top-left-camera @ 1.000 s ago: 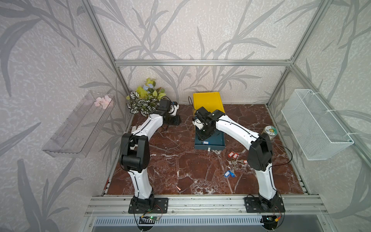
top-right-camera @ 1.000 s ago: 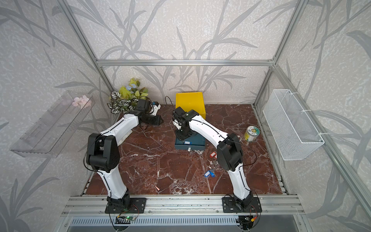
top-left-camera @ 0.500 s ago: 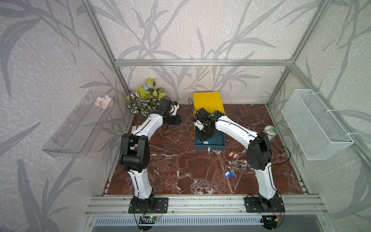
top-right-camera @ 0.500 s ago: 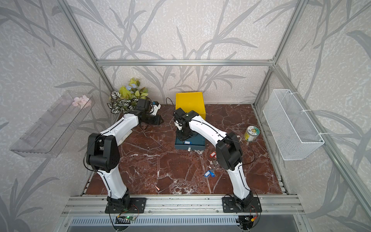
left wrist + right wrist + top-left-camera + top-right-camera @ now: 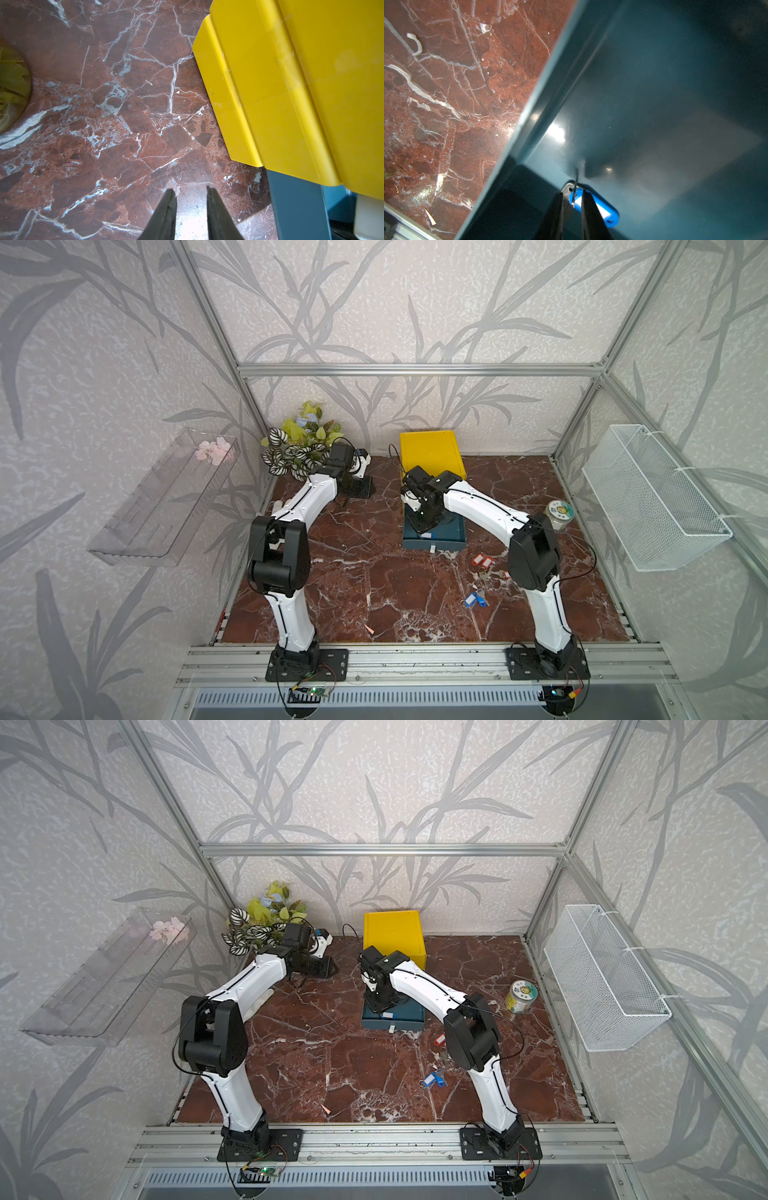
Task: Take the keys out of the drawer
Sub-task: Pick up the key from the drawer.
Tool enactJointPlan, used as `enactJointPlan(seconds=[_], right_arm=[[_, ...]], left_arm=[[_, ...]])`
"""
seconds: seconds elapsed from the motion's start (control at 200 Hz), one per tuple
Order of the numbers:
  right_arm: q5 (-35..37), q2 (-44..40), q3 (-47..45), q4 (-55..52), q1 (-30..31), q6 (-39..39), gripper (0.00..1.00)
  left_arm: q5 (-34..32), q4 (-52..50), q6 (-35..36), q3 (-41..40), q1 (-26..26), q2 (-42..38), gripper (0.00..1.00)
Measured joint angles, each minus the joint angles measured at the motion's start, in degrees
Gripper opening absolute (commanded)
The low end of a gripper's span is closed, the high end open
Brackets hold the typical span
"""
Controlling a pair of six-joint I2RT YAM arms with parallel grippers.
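The blue-tagged key (image 5: pixel 607 209) sits by the drawer's front wall, clear of the side walls. The right hand's (image 5: pixel 572 193) barely parted fingers straddle its ring, grip unclear. Both top views add other keys (image 5: pixel 482 561) on the bench (image 5: pixel 374 572) — left hand (image 5: pixel 190 189) open, empty.

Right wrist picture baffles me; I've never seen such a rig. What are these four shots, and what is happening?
A left arm and a right arm, white robots, stand at a marble table. Both top views look down from two overhead cameras; each wrist picture comes from a camera on an arm, looking along its tool. A teal drawer sticks out of a yellow box. On the table lie red-orange-tagged keys and blue-tagged keys. The right tool is down in the drawer, its fingers either side of a blue key tag; whether it is clamped is unclear. The left tool is open and empty.
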Motion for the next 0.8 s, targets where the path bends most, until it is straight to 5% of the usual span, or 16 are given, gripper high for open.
enactJointPlan(seconds=[0.8], right_arm=[[0.8,-0.8,-2.6,0.2,-0.1,1.1,0.0]], left_arm=[[-0.1,-0.3,-0.4,0.5,0.0,0.0,0.29]])
